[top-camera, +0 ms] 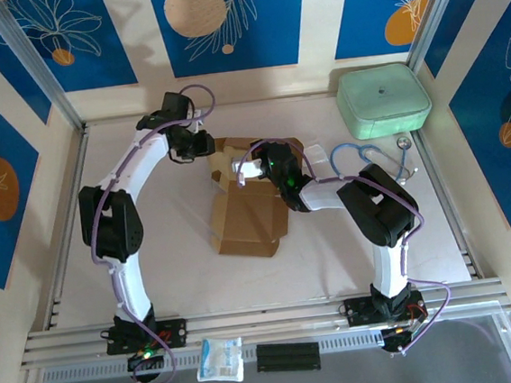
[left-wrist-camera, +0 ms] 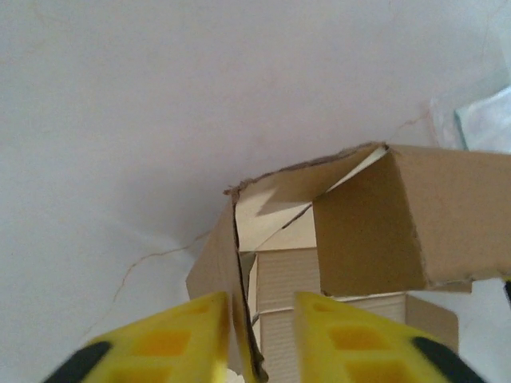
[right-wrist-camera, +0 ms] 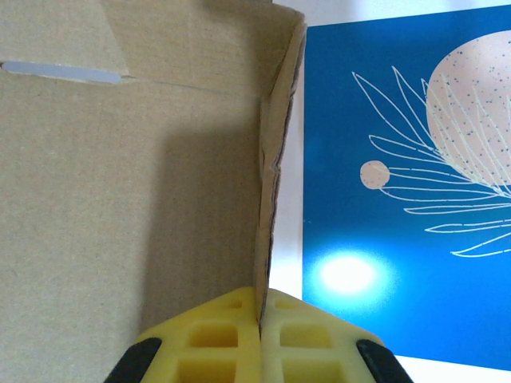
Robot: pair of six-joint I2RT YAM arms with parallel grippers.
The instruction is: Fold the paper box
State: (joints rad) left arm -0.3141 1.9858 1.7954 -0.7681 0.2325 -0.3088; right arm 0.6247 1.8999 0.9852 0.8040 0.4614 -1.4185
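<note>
Right between the yellow pads (right-wrist-camera: 215, 335) of the right claw (right-wrist-camera: 261, 297) there's a thin cardboard panel standing on edge. The pads are squeezed tight on it, no gap at all. That panel belongs to the paper box (right-wrist-camera: 120, 199). Its broad brown inside face spreads off to the claw's left in the wrist view, with a fold line and a pale slit further out from the fingertips. On the other side of the pinched panel you just get a blue wall panel (right-wrist-camera: 399, 159) with a white leaf print.

The left claw (left-wrist-camera: 262, 305) is a different story. Its fingers (left-wrist-camera: 192, 323) sit apart, straddling another flap edge of the same box. One finger is right up against that flap and the other is clear of it, so I'd call it loose, not an actual grip. Out past the fingertips the cardboard stands up as a half-formed shell with one big flap tilted over the top, and beyond that is the white table (left-wrist-camera: 120, 96).

From overhead, the box sits between the two claws. The raised part is right at their tips and the flat rest of the sheet stretches back toward the arm bases. A mint-green case (top-camera: 382, 100) sits well off beyond the right claw, by the far right corner.
</note>
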